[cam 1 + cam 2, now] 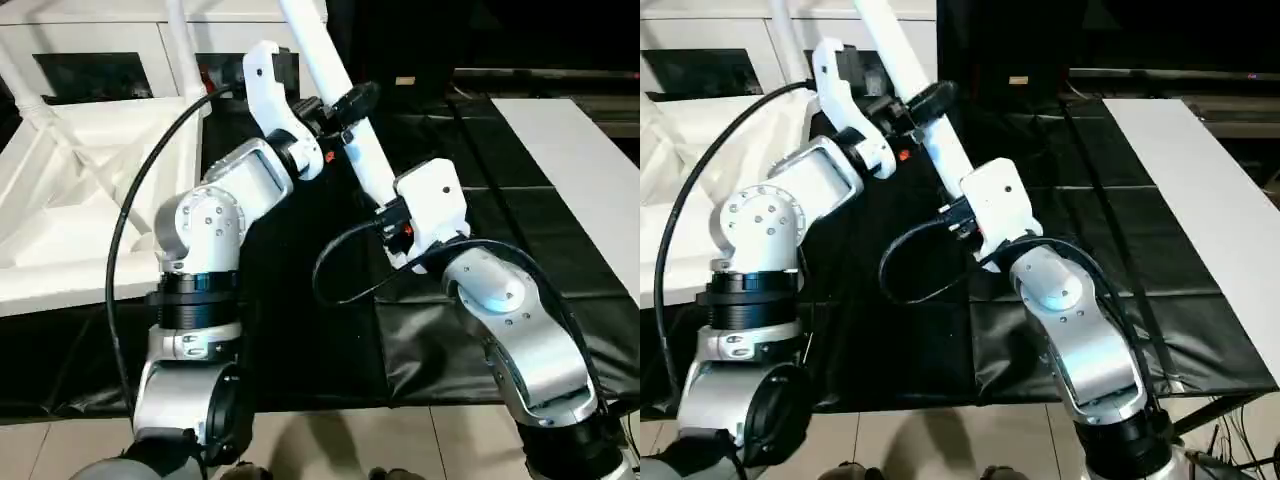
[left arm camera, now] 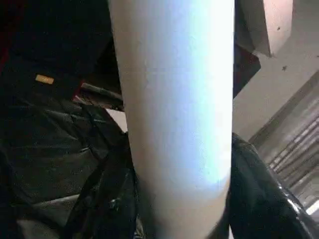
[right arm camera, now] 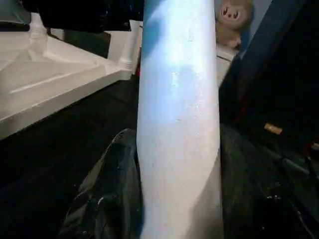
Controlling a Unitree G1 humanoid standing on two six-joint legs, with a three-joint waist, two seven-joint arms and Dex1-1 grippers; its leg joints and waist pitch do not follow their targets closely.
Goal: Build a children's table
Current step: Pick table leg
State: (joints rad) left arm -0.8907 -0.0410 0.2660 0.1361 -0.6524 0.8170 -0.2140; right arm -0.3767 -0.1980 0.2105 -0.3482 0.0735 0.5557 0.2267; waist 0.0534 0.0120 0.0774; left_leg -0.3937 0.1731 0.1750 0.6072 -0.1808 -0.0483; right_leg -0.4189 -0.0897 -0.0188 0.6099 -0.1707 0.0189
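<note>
A long white tapered leg (image 1: pixel 345 110) is held in the air over the black mat (image 1: pixel 430 320), slanting up and away. The right gripper (image 1: pixel 392 222) is clamped around its lower part. The left gripper (image 1: pixel 345 108) is set around it higher up, one dark finger (image 2: pixel 112 199) on each side; whether these press the tube cannot be told. The upturned tabletop (image 1: pixel 70 190) lies to the left, with another leg (image 1: pixel 185 50) standing in a socket. If the upper hold is loose, the leg could be swung or slid about the lower grip and its socket missed. The leg's top is cut off, and its lower end is hidden by the right hand.
</note>
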